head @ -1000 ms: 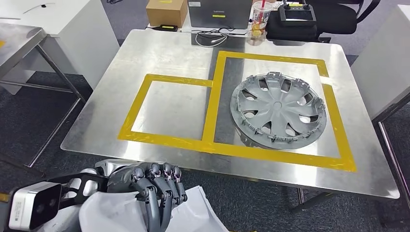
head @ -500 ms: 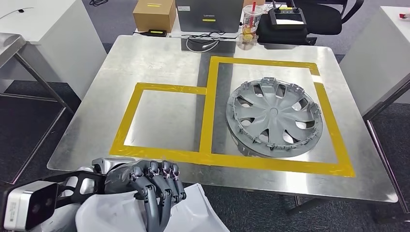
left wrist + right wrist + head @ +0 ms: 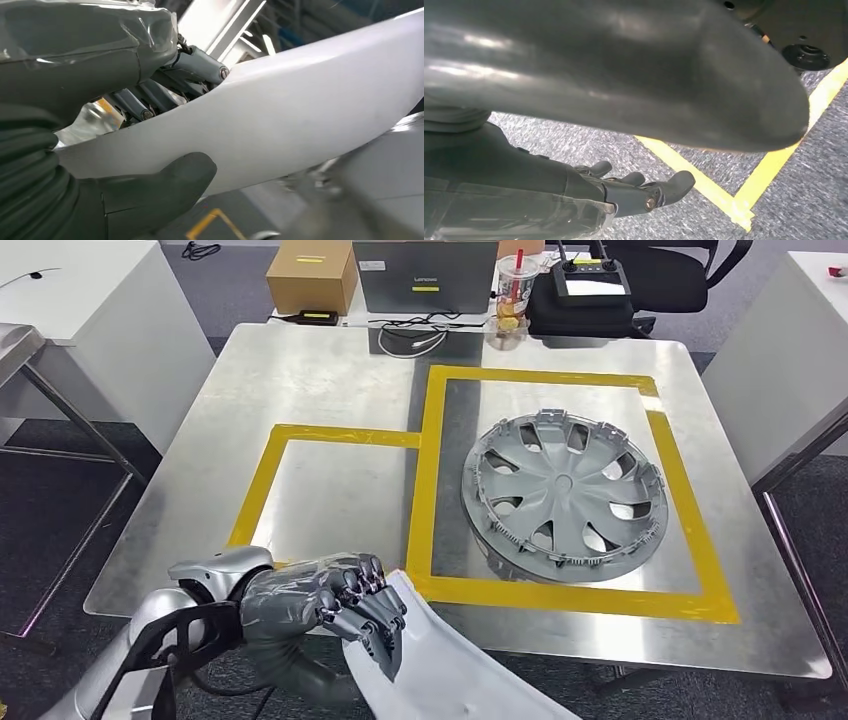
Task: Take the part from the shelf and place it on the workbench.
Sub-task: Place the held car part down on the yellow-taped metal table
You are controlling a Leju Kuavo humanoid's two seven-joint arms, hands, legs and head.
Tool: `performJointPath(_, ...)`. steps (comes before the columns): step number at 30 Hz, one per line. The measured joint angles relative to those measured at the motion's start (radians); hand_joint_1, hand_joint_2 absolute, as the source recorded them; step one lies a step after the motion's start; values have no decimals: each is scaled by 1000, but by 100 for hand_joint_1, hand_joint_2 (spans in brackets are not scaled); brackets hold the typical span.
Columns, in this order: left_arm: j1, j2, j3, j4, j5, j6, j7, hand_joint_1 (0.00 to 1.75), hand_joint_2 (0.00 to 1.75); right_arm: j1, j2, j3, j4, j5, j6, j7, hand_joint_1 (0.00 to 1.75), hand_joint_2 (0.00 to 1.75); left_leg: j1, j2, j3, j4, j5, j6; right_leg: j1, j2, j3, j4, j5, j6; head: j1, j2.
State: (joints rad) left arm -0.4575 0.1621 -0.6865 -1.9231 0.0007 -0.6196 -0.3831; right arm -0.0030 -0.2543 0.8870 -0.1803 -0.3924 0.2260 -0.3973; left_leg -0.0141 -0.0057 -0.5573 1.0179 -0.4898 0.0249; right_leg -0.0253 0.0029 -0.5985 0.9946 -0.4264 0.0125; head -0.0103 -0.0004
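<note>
A white curved part [image 3: 440, 670] is held low in the head view, its upper end just over the near edge of the steel workbench [image 3: 300, 370]. My left hand [image 3: 320, 605] grips that end, fingers over the top and the thumb underneath. The left wrist view shows the part [image 3: 300, 110] clamped between the thumb and fingers of the left hand [image 3: 75, 60]. A yellow-taped small rectangle [image 3: 340, 435] lies just beyond the hand. My right hand [image 3: 624, 190] hangs above the carpet, fingers loosely spread and holding nothing.
A grey hubcap [image 3: 565, 495] lies inside the larger yellow-taped rectangle on the right. At the far edge stand a cardboard box [image 3: 311, 275], a grey case [image 3: 425, 275], a drink cup [image 3: 515, 285] and a controller [image 3: 592, 285]. White tables flank both sides.
The view has shifted closer to the workbench. My left hand has sunk a little and swung forward with the white part, now reaching the table's near edge.
</note>
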Motion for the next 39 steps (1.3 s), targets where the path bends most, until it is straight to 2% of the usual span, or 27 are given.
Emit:
performJointPath(2, -24, 18, -1, 8, -65, 24, -1, 175, 175, -3, 4, 0, 0, 1, -2, 2, 0, 0, 6, 0, -45, 96, -49, -15, -4, 1, 6, -1, -3, -8, -4, 0)
performJointPath(4, -51, 40, -5, 32, -157, 62, 5, 175, 175, -7, 8, 1, 0, 3, -4, 2, 0, 0, 14, 0, -119, 233, -99, -26, -4, 1, 8, -1, -5, -12, -7, 0)
performJointPath(5, -63, 51, -8, 52, -205, 83, 10, 175, 175, -8, 11, 1, 0, 4, -4, 2, 0, 0, 18, 1, -144, 272, -102, -29, -4, 2, 9, 0, -6, -12, -7, 0)
performJointPath(6, -76, 63, -11, 75, -249, 103, 13, 175, 175, -8, 13, 1, 0, 3, -3, 1, 0, 0, 20, 1, -151, 270, -86, -30, -4, 4, 11, 0, -6, -13, -8, 0)
performJointPath(7, -91, 73, -14, 101, -283, 121, 12, 175, 175, -8, 15, 1, 0, 2, -2, 0, 0, 0, 22, 1, -137, 228, -51, -28, -4, 6, 13, 0, -7, -13, -8, 0)
performJointPath(9, -123, 91, -22, 151, -338, 149, 13, 175, 175, -7, 20, 1, 0, 0, 2, -4, 0, 0, 21, 0, -75, 83, 25, -18, -2, 10, 16, -1, -8, -11, -8, 0)
performJointPath(10, -139, 97, -27, 178, -364, 162, 16, 175, 175, -7, 23, 1, 0, -3, 3, -5, 0, 0, 19, 0, -50, 27, 45, -13, 0, 12, 16, -1, -9, -8, -8, 0)
performJointPath(11, -153, 100, -32, 205, -390, 175, 22, 175, 175, -6, 24, 1, 0, -5, 3, -6, 0, 0, 16, -1, -37, -4, 52, -9, 1, 12, 14, -1, -8, -4, -8, 0)
performJointPath(13, -176, 102, -42, 259, -437, 201, 37, 175, 175, -4, 28, 1, 1, -9, 2, -9, 0, 0, 10, -1, -35, -15, 49, -1, 2, 12, 10, -3, -6, 7, -8, 0)
performJointPath(15, -196, 102, -54, 309, -497, 236, 62, 175, 175, -2, 30, 1, 2, -11, -2, -13, 0, 0, 13, 2, -27, -28, 58, 12, 1, 10, 2, 10, -13, 14, -7, 0)
performJointPath(16, -208, 101, -61, 334, -537, 261, 79, 175, 175, -2, 31, 1, 2, -11, -5, -14, 0, 0, 15, 3, -22, -34, 63, 18, 1, 9, -14, 41, -28, 13, -7, 0)
performJointPath(17, -217, 99, -67, 358, -579, 288, 97, 175, 175, -2, 32, 1, 2, -12, -9, -15, 0, 0, 16, 4, -19, -39, 67, 24, 1, 8, -42, 96, -52, 11, -6, 0)
performJointPath(19, -228, 93, -78, 411, -652, 334, 130, 175, 175, -2, 33, 1, 3, -13, -14, -16, 0, 0, 13, 5, -20, -40, 68, 28, 1, 7, -113, 238, -104, 8, -5, 0)
performJointPath(20, -230, 89, -83, 437, -681, 349, 145, 175, 175, -2, 35, 1, 5, -13, -16, -16, 0, 0, 12, 5, -20, -39, 68, 28, 1, 7, -140, 286, -116, 10, -6, 0)
performJointPath(21, -231, 84, -87, 464, -705, 361, 160, 175, 175, -1, 36, 1, 6, -14, -16, -16, 0, 0, 11, 5, -20, -39, 68, 28, 0, 7, -148, 296, -111, 16, -5, 0)
performJointPath(22, -232, 78, -90, 490, -725, 369, 173, 175, 175, 0, 37, 1, 8, -15, -17, -17, 0, 0, 11, 5, -20, -38, 67, 27, 0, 6, -136, 263, -91, 24, -5, 0)
performJointPath(24, -238, 67, -92, 547, -760, 383, 197, 175, 175, 0, 37, 1, 11, -16, -17, -18, 0, 0, 10, 4, -21, -31, 63, 22, -1, 1, -68, 116, -34, 35, -5, 0)
performJointPath(25, -241, 62, -90, 577, -776, 390, 205, 175, 175, -1, 37, 1, 13, -17, -17, -18, 0, 0, 7, 3, -22, -26, 59, 17, -1, -1, -37, 54, -11, 33, -6, 0)
performJointPath(26, -243, 57, -87, 608, -790, 397, 214, 175, 175, -1, 37, 1, 14, -17, -16, -19, 0, 0, 5, 3, -24, -22, 56, 12, 0, -2, -17, 16, 1, 27, -7, 0)
performJointPath(29, -244, 43, -65, 699, -829, 422, 236, 175, 175, 0, 40, 1, 19, -17, -16, -20, 0, 0, 4, 5, -28, -16, 50, 1, 2, 0, -10, 5, 9, 7, -8, 0)
performJointPath(31, -244, 37, -40, 751, -849, 436, 246, 175, 175, 0, 42, 1, 20, -15, -16, -20, 0, 0, 8, 5, -44, 18, 26, -11, -3, 2, -9, 3, 10, -3, -11, 0)
performJointPath(32, -243, 35, -25, 774, -858, 442, 249, 175, 175, 0, 43, 1, 21, -13, -15, -19, 0, 0, 11, 5, -65, 63, 0, -18, -6, 2, -8, 2, 11, -7, -13, 0)
performJointPath(34, -235, 33, 5, 819, -882, 451, 254, 175, 175, -1, 43, 2, 22, -7, -15, -15, 0, 0, 16, 5, -128, 197, -60, -28, -5, 4, -8, 3, 11, -10, -16, 0)
performJointPath(35, -227, 32, 17, 838, -897, 453, 256, 175, 175, -1, 44, 3, 22, -3, -15, -12, 0, 0, 18, 5, -155, 251, -76, -31, -5, 4, -8, 3, 10, -10, -17, 0)
performJointPath(36, -218, 32, 29, 854, -911, 453, 257, 175, 175, -1, 45, 4, 22, 1, -15, -9, 0, 0, 20, 5, -168, 273, -75, -31, -5, 5, -8, 3, 10, -10, -17, 0)
performJointPath(37, -209, 32, 40, 867, -924, 452, 258, 175, 175, -1, 45, 5, 22, 4, -15, -6, 0, 0, 20, 5, -162, 254, -55, -30, -4, 5, -8, 3, 10, -10, -18, 0)
performJointPath(39, -199, 33, 62, 885, -942, 447, 259, 175, 175, -5, 46, 8, 21, 10, -15, -3, 0, 0, 21, 5, -98, 118, 11, -24, -4, 6, -7, 3, 10, -9, -19, 0)
